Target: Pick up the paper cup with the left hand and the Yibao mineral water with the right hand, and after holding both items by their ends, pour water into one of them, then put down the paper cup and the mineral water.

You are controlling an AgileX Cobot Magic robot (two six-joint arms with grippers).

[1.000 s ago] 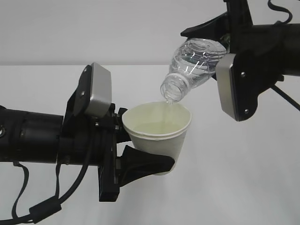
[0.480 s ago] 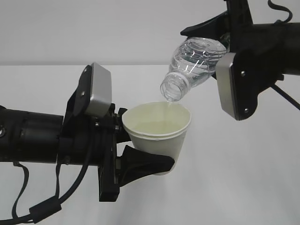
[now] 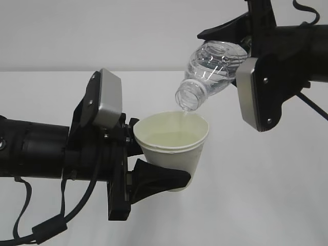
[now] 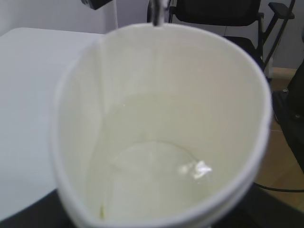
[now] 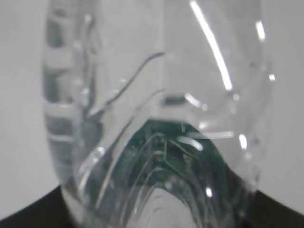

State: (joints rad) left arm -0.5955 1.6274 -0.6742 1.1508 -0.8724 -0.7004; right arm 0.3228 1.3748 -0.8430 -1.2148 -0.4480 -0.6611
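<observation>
My left gripper (image 3: 154,164) is shut on the white paper cup (image 3: 174,148) and holds it upright above the table. The cup fills the left wrist view (image 4: 161,142), with water filling it about halfway. My right gripper (image 3: 241,46) is shut on the clear Yibao mineral water bottle (image 3: 212,72), tilted mouth-down to the left. The open mouth hangs just above the cup's far rim, and a thin stream runs into the cup. The bottle fills the right wrist view (image 5: 156,104), its green label low in the frame.
The white table (image 3: 266,179) lies under both arms. Black cables hang below the left arm (image 3: 46,225). A black office chair (image 4: 228,14) stands beyond the table's far edge in the left wrist view.
The stream from the bottle has thinned. Both arms, the cup and the bottle hold the same place.
</observation>
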